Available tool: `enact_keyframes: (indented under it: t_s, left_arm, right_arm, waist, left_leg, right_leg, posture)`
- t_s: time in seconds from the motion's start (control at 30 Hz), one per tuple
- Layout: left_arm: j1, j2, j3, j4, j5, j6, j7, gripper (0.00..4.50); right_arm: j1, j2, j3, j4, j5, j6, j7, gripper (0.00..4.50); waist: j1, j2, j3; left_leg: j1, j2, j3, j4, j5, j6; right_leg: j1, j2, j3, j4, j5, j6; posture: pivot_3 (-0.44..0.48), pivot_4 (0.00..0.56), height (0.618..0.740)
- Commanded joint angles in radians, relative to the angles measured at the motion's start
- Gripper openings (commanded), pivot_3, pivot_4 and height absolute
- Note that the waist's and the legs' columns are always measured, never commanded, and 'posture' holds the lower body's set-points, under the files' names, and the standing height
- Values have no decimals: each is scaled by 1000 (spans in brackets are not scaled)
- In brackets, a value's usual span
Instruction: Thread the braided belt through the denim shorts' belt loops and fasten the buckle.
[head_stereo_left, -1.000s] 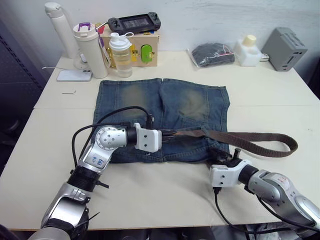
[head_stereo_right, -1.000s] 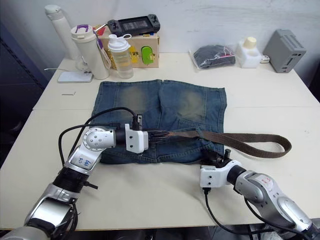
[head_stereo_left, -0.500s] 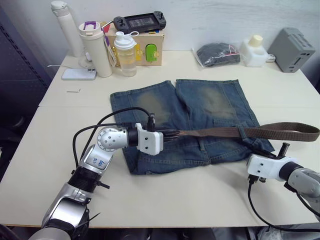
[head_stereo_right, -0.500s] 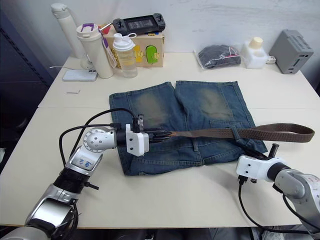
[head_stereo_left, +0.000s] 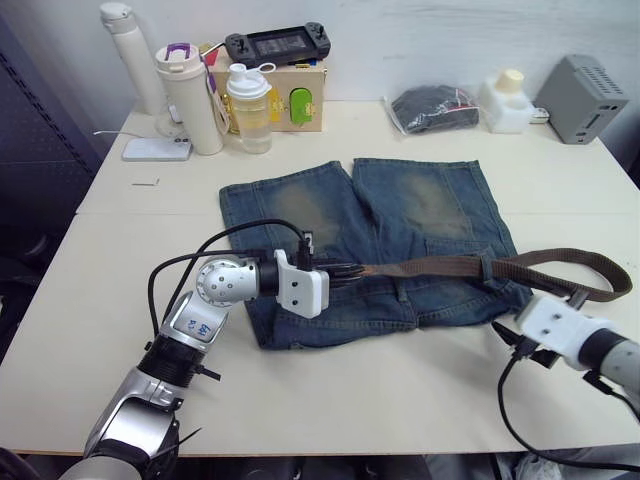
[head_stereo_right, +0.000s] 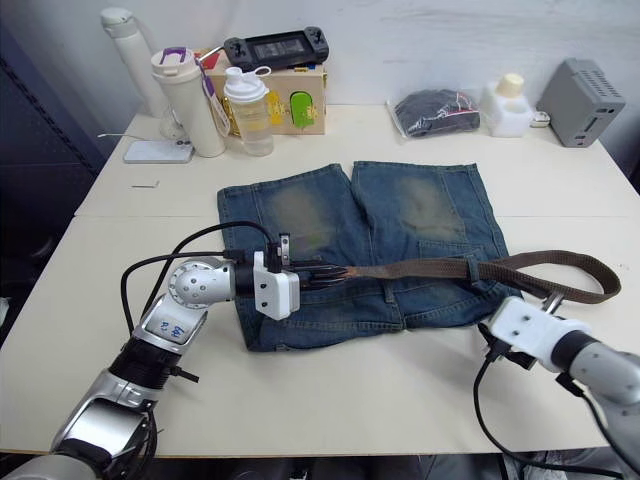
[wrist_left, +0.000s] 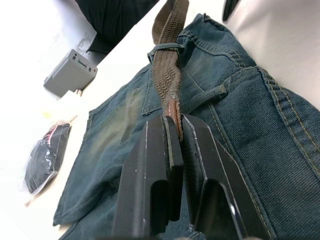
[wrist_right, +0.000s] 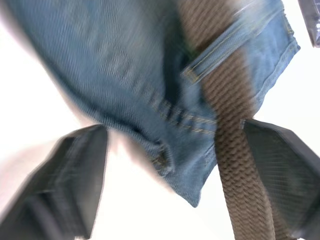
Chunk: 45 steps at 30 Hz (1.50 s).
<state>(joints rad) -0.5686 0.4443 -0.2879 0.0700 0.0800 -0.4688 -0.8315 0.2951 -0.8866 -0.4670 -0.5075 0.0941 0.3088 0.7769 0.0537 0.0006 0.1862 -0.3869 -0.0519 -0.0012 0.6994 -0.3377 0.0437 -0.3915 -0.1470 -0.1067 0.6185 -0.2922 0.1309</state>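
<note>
Here, on the pale table (head_stereo_left: 90, 300), left tool (wrist_left: 172, 131) pinches the braided belt (head_stereo_left: 450, 265) — right tool (wrist_right: 165, 185) seemingly spread.

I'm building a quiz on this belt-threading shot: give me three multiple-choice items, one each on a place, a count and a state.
1. Where does the belt lie?
A. Across the shorts' waistband
B. Beside the white bottles
C. Coiled by the grey box

2. How many shorts lie on the table?
A. Three
B. Two
C. One

3. What is the left end effector doing?
A. Hanging open
B. Pinching the belt's leather tip
C. Holding a bottle

Key: 1 A, the belt runs along the waistband through a loop; 2 C, one pair; 3 B, its fingers clamp the brown tip.
</note>
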Motion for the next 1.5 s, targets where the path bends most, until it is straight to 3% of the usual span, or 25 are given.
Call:
enact_keyframes:
  t_s: [0.03,0.1,0.17,0.2,0.3,0.37,0.47,0.6,0.83,0.97,1.17,1.3,1.4,1.5]
  left_arm:
    - [11,2,13,-45,2,-28,27,153]
    - [15,-3,13,-46,14,-41,45,153]
    - [12,-11,13,-41,31,-63,68,153]
    - [10,-13,12,-39,37,-70,76,153]
    - [-2,-13,9,-27,54,-99,92,153]
    - [-7,-12,8,-21,62,-116,100,153]
    - [-11,-8,3,-13,72,-134,104,153]
    - [-16,-4,2,-4,77,-146,108,153]
    - [-21,-2,1,3,77,-156,108,153]
    - [-22,-2,-1,2,76,-159,106,153]
    - [-24,0,-6,4,68,-170,98,153]
    - [-21,3,-7,6,42,-154,79,153]
    - [-12,-7,0,-20,-36,-62,43,1167]
    - [20,6,-6,-70,-108,119,-21,2533]
  right_arm:
    - [-65,-7,-153,-138,322,298,59,4446]
    - [-146,1,-193,-182,647,557,-11,4446]
    - [-136,-8,-124,-167,1150,695,-236,4446]
    - [-129,-19,-96,-160,1311,714,-327,4446]
    - [-118,26,91,-140,1696,579,-670,4446]
    - [-146,114,212,-115,1834,464,-888,4446]
    - [-207,314,309,-85,1878,295,-1139,4446]
    - [-248,465,328,-109,1878,186,-1283,4446]
    - [-279,567,329,-105,1878,112,-1374,4446]
    - [-287,574,332,-104,1874,100,-1386,3246]
    - [-301,592,323,-92,1868,78,-1385,160]
    - [-311,607,320,-84,1856,67,-1367,34]
    - [-310,619,298,-79,1859,57,-1337,0]
    - [-291,592,252,-73,1822,67,-1285,0]
  waist:
    - [0,0,0]
    - [-2,0,0]
    - [-2,0,0]
    - [0,0,0]
    - [3,0,0]
    - [0,0,0]
    - [-2,-1,0]
    - [-1,2,0]
    - [-6,2,0]
    - [-7,2,0]
    - [-7,2,0]
    - [-8,2,0]
    - [-9,2,0]
    - [-10,2,0]
  left_leg:
    - [0,0,0,0,0,0]
    - [0,0,-1,0,0,0]
    - [0,2,-2,0,0,0]
    - [0,2,-3,0,-1,-1]
    - [-3,4,-7,0,-1,-2]
    - [-3,4,-6,0,-1,-2]
    - [-1,3,-3,1,0,-2]
    - [-1,1,-2,0,0,-1]
    - [-1,1,-1,0,0,-1]
    - [-1,1,-1,0,0,0]
    - [-1,1,-1,0,-1,0]
    - [-1,1,0,-1,-1,1]
    - [-1,1,0,-1,-1,1]
    - [-2,1,0,0,-1,1]
  right_leg:
    - [0,0,0,0,0,0]
    - [0,-1,0,0,0,0]
    - [0,-3,0,-1,0,-1]
    - [0,-4,1,-2,0,-1]
    - [0,-4,1,-1,-2,-5]
    - [0,-4,1,-1,-2,-4]
    - [0,-2,-1,0,-1,-4]
    - [-2,0,0,2,-1,-4]
    - [-3,1,0,3,-1,-3]
    - [-3,1,0,3,-1,-3]
    - [-4,1,1,4,-1,-3]
    - [-4,1,1,4,-1,-3]
    - [-4,1,1,4,-1,-3]
    - [-4,1,1,4,-1,-3]
  posture:
    - [0,150,690]
    - [0,150,690]
    - [0,150,690]
    - [0,150,690]
    - [0,150,690]
    - [0,150,690]
    - [0,150,690]
    - [0,150,690]
    - [0,150,690]
    - [0,150,690]
    - [0,150,690]
    - [0,150,690]
    - [0,150,690]
    - [0,150,690]
